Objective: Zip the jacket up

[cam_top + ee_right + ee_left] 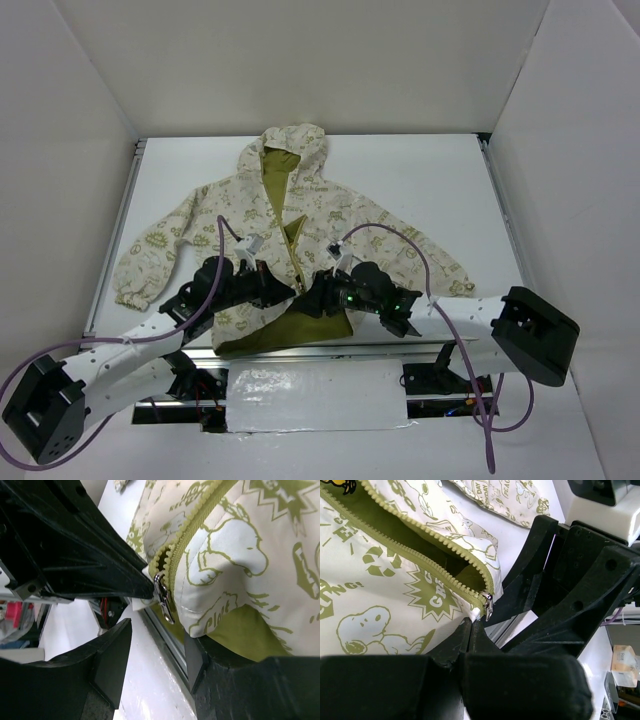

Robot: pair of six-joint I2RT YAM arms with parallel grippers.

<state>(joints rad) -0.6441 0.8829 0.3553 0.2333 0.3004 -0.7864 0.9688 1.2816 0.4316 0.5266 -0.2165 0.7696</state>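
The cream jacket [300, 200] with olive doodle prints lies flat on the table, hood at the far side, front partly open, and its lower right flap folded back to show olive lining. My left gripper [283, 290] is shut on the bottom end of the zipper tape [476, 614], just below the metal zipper slider [487, 605]. My right gripper [318, 297] is open. Its jaws stand either side of the hanging slider pull [163, 597], not touching it. The jacket fabric [240, 545] rests over the right finger.
The white table [440, 180] is boxed in by white walls on three sides. A metal rail [300, 350] runs along the near edge under both grippers. A crinkled white sheet [315, 395] lies between the arm bases. Purple cables loop over both arms.
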